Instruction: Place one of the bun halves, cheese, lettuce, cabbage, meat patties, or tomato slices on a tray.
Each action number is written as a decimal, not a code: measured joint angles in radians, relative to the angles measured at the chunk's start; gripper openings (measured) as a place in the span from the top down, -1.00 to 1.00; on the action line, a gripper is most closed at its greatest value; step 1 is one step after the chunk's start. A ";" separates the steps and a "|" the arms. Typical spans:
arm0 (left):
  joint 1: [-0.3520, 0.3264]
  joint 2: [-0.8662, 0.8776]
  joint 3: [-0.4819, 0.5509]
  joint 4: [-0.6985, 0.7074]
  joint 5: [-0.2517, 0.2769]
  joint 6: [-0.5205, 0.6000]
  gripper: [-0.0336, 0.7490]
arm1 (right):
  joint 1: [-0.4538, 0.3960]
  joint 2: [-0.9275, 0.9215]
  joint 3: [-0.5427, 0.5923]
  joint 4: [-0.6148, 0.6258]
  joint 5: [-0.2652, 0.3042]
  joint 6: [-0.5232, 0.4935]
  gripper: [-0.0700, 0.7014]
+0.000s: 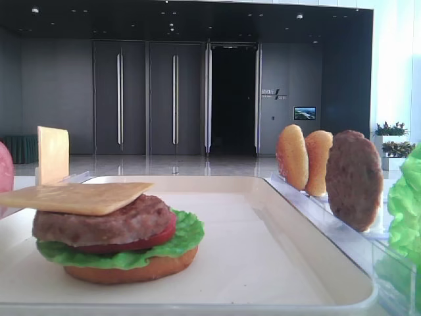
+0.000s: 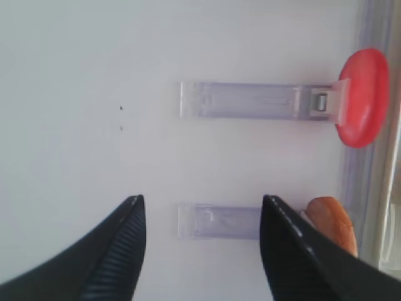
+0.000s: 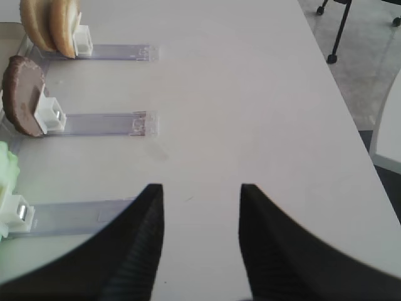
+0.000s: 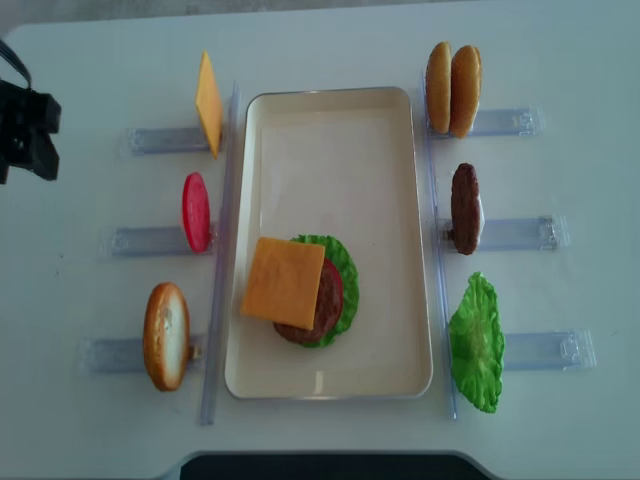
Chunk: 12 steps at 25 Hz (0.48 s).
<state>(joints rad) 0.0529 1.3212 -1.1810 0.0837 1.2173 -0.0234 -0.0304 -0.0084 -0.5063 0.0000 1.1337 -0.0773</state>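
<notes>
On the cream tray (image 4: 330, 130) stands a stack: a bun half (image 1: 138, 270), lettuce (image 1: 187, 237), a tomato slice, a meat patty (image 1: 105, 224) and a square cheese slice (image 4: 283, 282) on top. My left gripper (image 2: 203, 200) hangs open over the bare table left of the tray, holding nothing. A red tomato slice (image 2: 361, 97) and a bun half (image 2: 332, 222) stand in racks ahead of it. My right gripper (image 3: 202, 188) is open and empty too, facing two bun halves (image 3: 50, 25), a patty (image 3: 24, 95) and lettuce (image 3: 6, 169). No cabbage shows.
Clear holder racks (image 4: 150, 240) flank the tray on both sides. A second cheese slice (image 4: 208, 104) stands upright at the far left. The left arm (image 4: 25, 125) sits at the table's left edge. Floor and chair legs (image 3: 338, 31) lie beyond the right edge.
</notes>
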 joint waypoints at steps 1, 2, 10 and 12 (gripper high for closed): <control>0.000 -0.039 0.019 -0.003 0.000 0.003 -0.22 | 0.000 0.000 0.000 0.000 0.000 0.000 0.09; 0.000 -0.082 0.040 -0.005 0.001 0.003 -0.22 | 0.000 0.000 0.000 0.000 0.000 0.000 0.09; 0.000 -0.487 0.278 -0.022 0.022 0.004 -0.22 | 0.000 0.000 0.000 0.000 0.000 0.000 0.09; 0.000 -0.592 0.335 -0.022 0.023 0.008 -0.22 | 0.000 0.000 0.000 0.000 0.000 0.000 0.09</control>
<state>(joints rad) 0.0529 0.7291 -0.8464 0.0613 1.2403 -0.0151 -0.0304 -0.0084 -0.5063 0.0000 1.1337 -0.0773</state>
